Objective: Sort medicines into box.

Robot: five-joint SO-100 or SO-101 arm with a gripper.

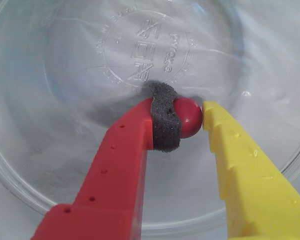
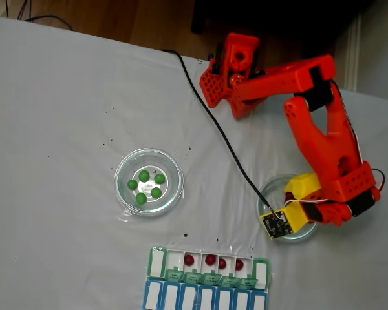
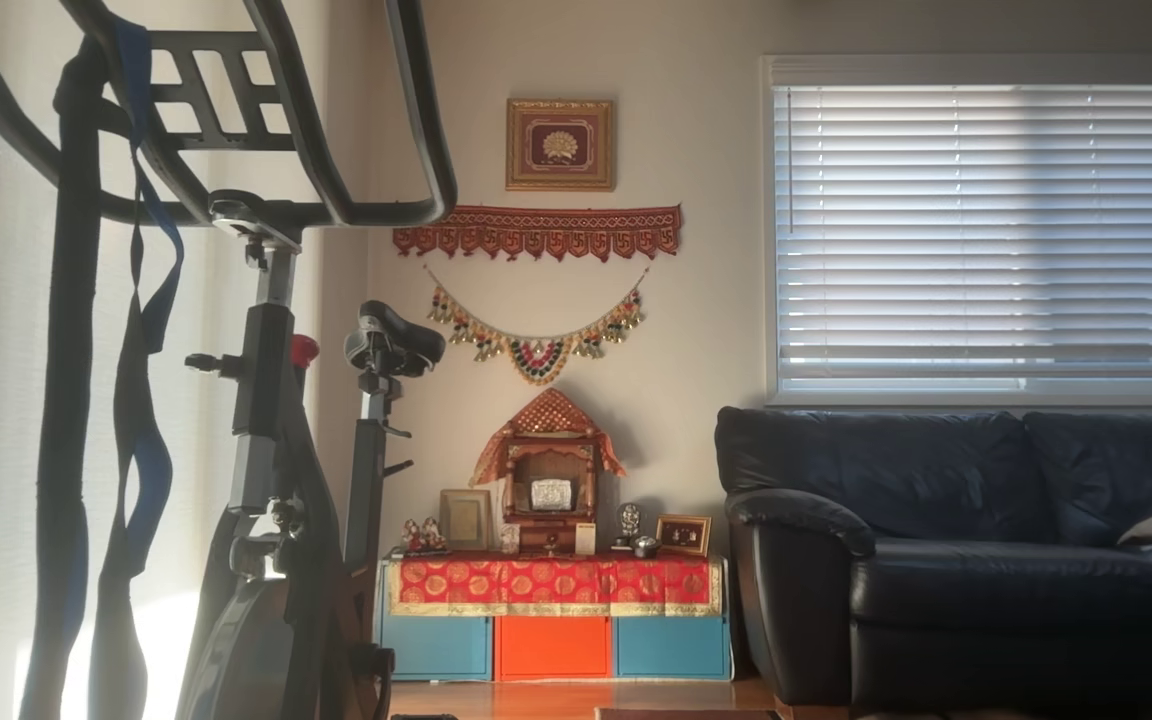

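1. Red and yellow plastic fingers make up the gripper (image 1: pixel 190 117), which in the wrist view is clamped on one glossy red ball (image 1: pixel 189 117): a grey foam pad (image 1: pixel 164 117) on the red finger presses its left side and the yellow finger's tip touches its right side.
2. That ball sits low inside a clear glass dish (image 1: pixel 65 165) with raised lettering on its bottom.
3. In the fixed view the orange arm (image 2: pixel 323 145) reaches down into this dish (image 2: pixel 266 194), which stands at the right on the white table cover (image 2: pixel 64 116).
4. A second glass dish (image 2: pixel 121 194), to the left and well apart from the first, holds five green balls (image 2: pixel 144 175) gathered near its middle.
5. Along the bottom edge lies the green-and-white pill box (image 2: pixel 156 261). Four of its open compartments each hold one red ball (image 2: pixel 189 259); the compartments at either end are closed.
6. A blue-and-white row (image 2: pixel 152 297) adjoins it on the lower side.
7. A black cable (image 2: pixel 213 129) runs across the cover from the arm's base to the gripper.
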